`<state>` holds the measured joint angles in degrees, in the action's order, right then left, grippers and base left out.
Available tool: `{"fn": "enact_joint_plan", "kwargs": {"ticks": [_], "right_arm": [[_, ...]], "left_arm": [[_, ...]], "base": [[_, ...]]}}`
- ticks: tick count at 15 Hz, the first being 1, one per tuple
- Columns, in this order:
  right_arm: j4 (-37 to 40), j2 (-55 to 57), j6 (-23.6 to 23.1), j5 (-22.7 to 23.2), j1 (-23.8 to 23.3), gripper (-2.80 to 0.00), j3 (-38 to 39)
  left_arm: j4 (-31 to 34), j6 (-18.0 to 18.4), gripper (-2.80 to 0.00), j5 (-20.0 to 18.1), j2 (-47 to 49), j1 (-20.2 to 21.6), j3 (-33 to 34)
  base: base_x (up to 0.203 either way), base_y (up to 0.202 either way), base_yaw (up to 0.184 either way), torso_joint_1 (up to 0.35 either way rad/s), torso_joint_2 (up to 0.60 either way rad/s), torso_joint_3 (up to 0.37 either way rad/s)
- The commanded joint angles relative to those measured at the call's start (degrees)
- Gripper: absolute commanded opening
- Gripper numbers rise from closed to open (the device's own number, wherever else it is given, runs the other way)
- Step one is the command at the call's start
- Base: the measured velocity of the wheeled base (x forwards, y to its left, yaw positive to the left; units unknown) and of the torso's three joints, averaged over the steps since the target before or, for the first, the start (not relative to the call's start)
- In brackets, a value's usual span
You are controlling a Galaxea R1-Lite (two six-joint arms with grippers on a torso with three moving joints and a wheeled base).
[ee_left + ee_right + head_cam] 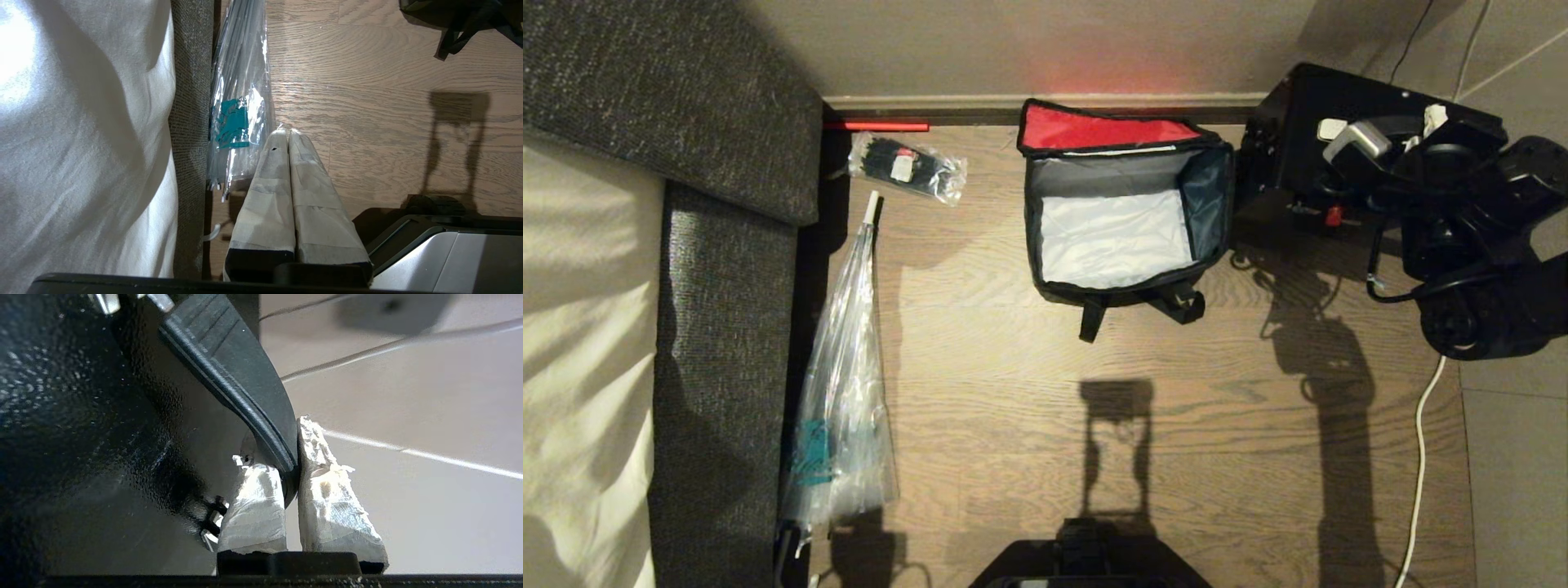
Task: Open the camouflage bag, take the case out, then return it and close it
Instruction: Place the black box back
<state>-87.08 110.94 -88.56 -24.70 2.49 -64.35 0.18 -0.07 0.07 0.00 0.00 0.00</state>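
Against the skirting board at the far edge of the wooden floor (1176, 425) stands one camouflage bag (1125, 214), open, its red inner lid (1104, 129) folded back toward the wall and its silvery lining bare, with nothing lying in its single compartment. Two black straps hang over the bag's near side onto the boards. Just to the bag's right, at the far right corner where the wood meets pale tile, the one case (1298, 135) is held up on edge, black and slightly glossy, its near edge close beside the bag's right wall. The right gripper (291, 457) is clenched on the case's black handle (241, 375); both taped fingers (327, 494) press it from either side, and the textured black shell fills the left part of the right wrist view. The right arm (1462, 237) shows at the right edge of the head view.

The left gripper (288, 136) hangs low near the robot's base, its two taped fingers pressed together and holding nothing. Beside it, one long clear folded umbrella (845, 392) with teal printing lies along the left edge of the floor against one grey sofa (727, 327) that carries a white sheet (580, 343). One small clear packet of black ties (907, 167) sits near the far left corner, well apart from the bag. One white cable (1419, 457) runs along the right edge.
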Motion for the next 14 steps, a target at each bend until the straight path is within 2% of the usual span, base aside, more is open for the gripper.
{"fn": "enact_joint_plan", "kwargs": {"ticks": [1, 6, 14], "right_arm": [[-0.6, -3.5, -0.6, -0.1, 1.2, -2.80, -0.2], [-0.6, -7.5, -1.9, -0.1, 5.8, -2.80, -1.0], [-0.6, -7.6, -2.7, -2.2, 17.2, -2.80, -1.4]], "left_arm": [[0.0, 0.0, -2.80, 0.0, 0.0, 0.0, 0.0], [0.0, 0.0, -2.80, 0.0, 0.0, 0.0, 0.0], [0.0, 0.0, -2.80, 0.0, -0.1, 0.0, 0.1]], "base": [[0.000, 0.000, 0.000, 0.000, 0.00, 0.000], [0.000, 0.000, 0.000, 0.000, 0.00, 0.000], [0.000, 0.000, 0.000, 0.000, 0.00, 0.000]]}}
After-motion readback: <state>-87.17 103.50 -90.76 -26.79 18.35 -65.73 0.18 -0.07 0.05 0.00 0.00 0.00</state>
